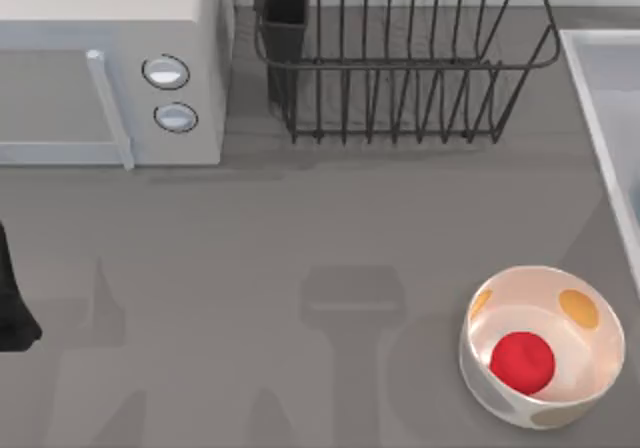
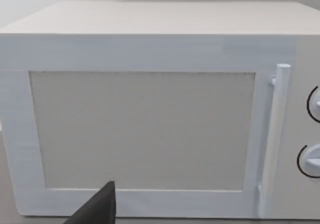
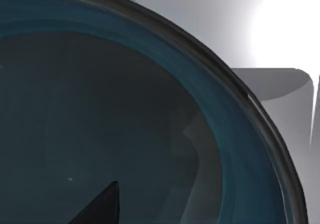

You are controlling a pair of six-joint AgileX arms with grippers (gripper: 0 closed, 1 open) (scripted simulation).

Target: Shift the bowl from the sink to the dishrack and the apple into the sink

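Note:
The teal-blue bowl (image 3: 125, 109) looms very close in the right wrist view, its dark rim curving across the pale sink wall (image 3: 200, 24) behind it. A dark part of my right gripper (image 3: 100, 206) hangs just over the bowl's inside. The sink's raised rim (image 1: 600, 78) runs along the table's right edge. At the back middle stands the dark wire dishrack (image 1: 400, 68) with its black utensil cup (image 1: 285, 13). The red apple (image 1: 522, 360) lies inside a white spotted bowl (image 1: 590, 313) at the front right. My left arm (image 1: 12, 303) sits at the left edge.
A white microwave (image 1: 110, 58) fills the back left corner; its door (image 2: 145, 129) and handle (image 2: 272, 139) face the left wrist camera, with a dark part of my left gripper (image 2: 97, 209) low in that view. Bare grey tabletop (image 1: 300, 268) spreads across the middle.

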